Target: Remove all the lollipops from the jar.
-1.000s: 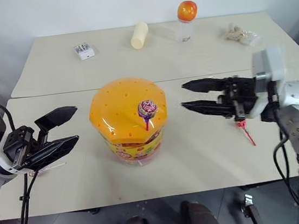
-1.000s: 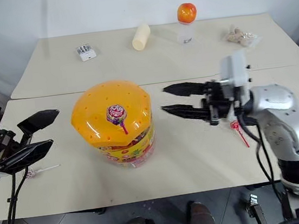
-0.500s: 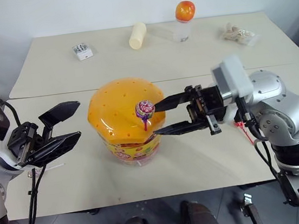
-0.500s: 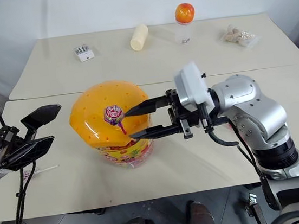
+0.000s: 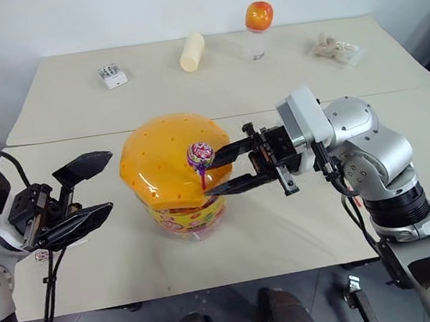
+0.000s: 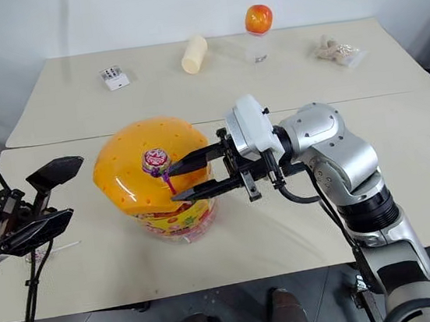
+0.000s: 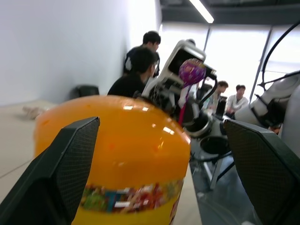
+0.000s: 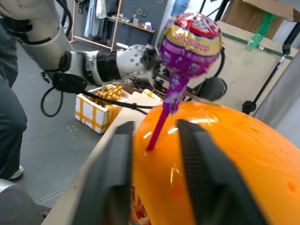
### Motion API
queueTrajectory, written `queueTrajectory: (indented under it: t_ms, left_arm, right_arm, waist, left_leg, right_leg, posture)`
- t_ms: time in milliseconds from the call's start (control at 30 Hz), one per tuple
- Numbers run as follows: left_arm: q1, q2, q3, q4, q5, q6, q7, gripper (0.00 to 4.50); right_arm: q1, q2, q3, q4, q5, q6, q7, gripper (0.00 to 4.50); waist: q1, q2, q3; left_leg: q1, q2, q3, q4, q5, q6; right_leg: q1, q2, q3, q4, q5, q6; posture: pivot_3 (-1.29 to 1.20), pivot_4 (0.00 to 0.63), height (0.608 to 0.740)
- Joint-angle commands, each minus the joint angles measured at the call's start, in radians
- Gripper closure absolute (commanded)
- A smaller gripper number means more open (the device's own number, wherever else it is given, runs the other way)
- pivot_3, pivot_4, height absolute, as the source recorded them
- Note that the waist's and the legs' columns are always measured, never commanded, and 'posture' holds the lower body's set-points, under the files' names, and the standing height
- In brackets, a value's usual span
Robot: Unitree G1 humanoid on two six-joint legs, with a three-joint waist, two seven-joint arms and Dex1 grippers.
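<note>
Where fingers (image 8: 201,173) flank it, lollipop (image 8: 190,40).

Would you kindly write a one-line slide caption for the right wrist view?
Right gripper straddling the red stick of a lollipop standing in the jar's orange domed lid.

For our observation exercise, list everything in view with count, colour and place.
jar: one, clear with orange domed lid, middle of near table
lollipops: three, one pink-purple on red stick, standing in jar's lid, two lying on near table
box: one, white, far table, left
cylinder: one, cream, far table, middle
bottle: one, clear with orange ball top, far table
bag: one, clear, pale pieces inside, far table, right
tables: two, beige, one behind the other
left gripper: one, black, open, left of jar
right gripper: one, black, open around lollipop's stick
</note>
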Motion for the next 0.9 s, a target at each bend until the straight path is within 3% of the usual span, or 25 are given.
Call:
queueTrajectory:
  t_ms: [33,267,500,700,900]
  left_arm:
    - [-0.012,0.003,0.025,-0.079,-0.089,0.014,0.048,0.0]
    - [0.008,0.002,0.018,-0.094,-0.1,0.014,0.065,0.0]
    - [0.042,0.037,0.039,-0.09,-0.106,0.032,0.052,0.0]
    - [0.057,0.091,0.065,-0.07,-0.095,0.042,0.03,0.0]
    - [0.09,0.135,0.045,-0.07,0.02,-0.009,-0.033,0.0]
  right_arm:
    - [-0.009,0.008,-0.006,0.008,-0.01,-0.012,0.013,4.47]
    - [-0.017,0.041,-0.014,0.029,-0.015,-0.032,0.013,4.47]
    - [-0.038,0.019,-0.187,0.007,0.194,0.178,-0.133,4.47]
    - [-0.005,-0.182,-0.365,0.042,0.3,0.364,-0.191,4.47]
    - [0.194,-0.459,-0.405,0.166,0.064,0.224,-0.086,4.47]
  waist:
    - [0.0,0.0,0.0]
    - [-0.001,0.0,0.0]
    - [0.001,0.0,0.0]
    - [0.005,0.0,0.0]
    - [0.005,0.0,0.0]
  left_leg:
    - [0.0,0.0,0.0,0.0,0.0,0.0]
    - [0.0,0.0,0.0,0.0,0.0,0.0]
    - [0.0,0.0,0.0,0.0,0.0,0.0]
    - [-0.002,-0.001,-0.004,0.0,0.0,0.0]
    - [-0.002,-0.001,-0.001,-0.001,0.0,0.0]
  right_leg:
    - [0.0,0.0,0.0,0.0,0.0,0.0]
    - [0.0,0.0,0.0,0.0,0.0,0.0]
    - [0.0,0.0,0.0,0.0,0.0,0.0]
    - [0.0,-0.001,-0.001,-0.001,0.0,0.0]
    - [0.0,-0.001,-0.001,-0.004,0.0,0.0]
  posture:
    - [0.0,0.15,0.74]
    - [0.0,0.15,0.74]
    - [0.0,0.15,0.74]
    - [0.0,0.15,0.74]
    - [0.0,0.15,0.74]
